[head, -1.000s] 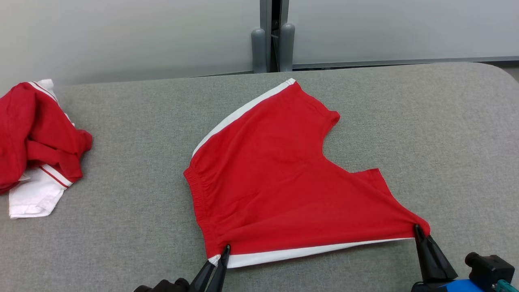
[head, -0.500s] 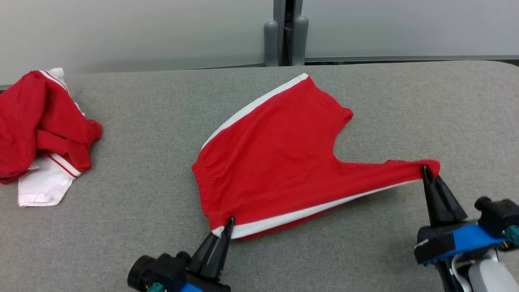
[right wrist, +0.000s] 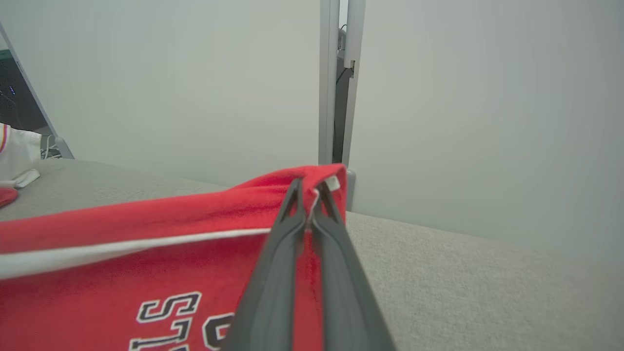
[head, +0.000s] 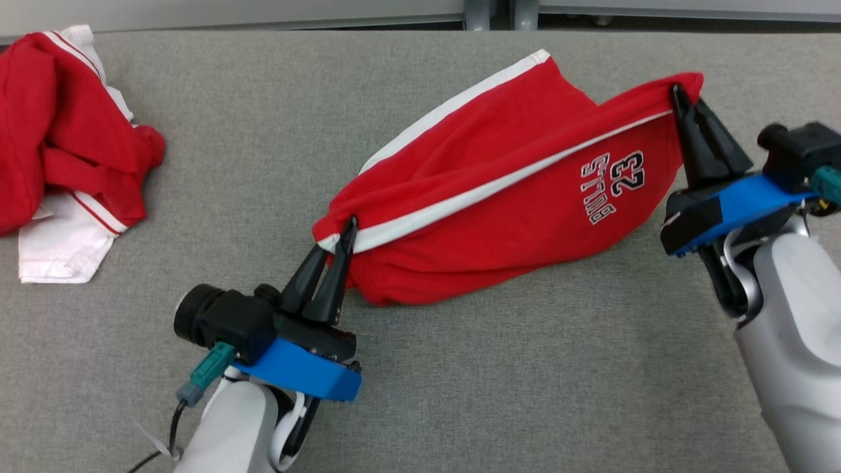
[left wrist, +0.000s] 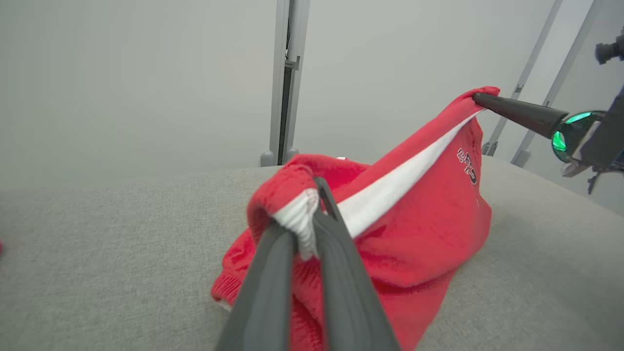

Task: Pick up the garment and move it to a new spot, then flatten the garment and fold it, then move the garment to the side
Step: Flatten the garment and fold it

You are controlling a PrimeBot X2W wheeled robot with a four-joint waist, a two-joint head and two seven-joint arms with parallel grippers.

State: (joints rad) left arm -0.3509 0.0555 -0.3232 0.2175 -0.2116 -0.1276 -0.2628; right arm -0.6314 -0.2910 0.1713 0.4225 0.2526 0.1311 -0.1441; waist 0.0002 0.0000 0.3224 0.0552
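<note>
Bare grey tabletop (head: pixel 525 394) lies open on the robot's side of the red shorts (head: pixel 499 223); a crumpled clothes pile (head: pixel 59 151) blocks the far left.

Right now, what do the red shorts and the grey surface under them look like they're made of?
Red shorts: soft matte knit, likely cotton or a blend; it sags and bunches, with ribbed white trim. Grey surface: matte, heathered, woven-looking cloth cover; whether it is padded I cannot tell.

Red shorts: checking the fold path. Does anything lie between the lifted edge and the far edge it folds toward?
Nothing visible does. Left gripper and right gripper pinch the red shorts; the crumpled red-and-white garment lies apart, far left on the table.
</note>
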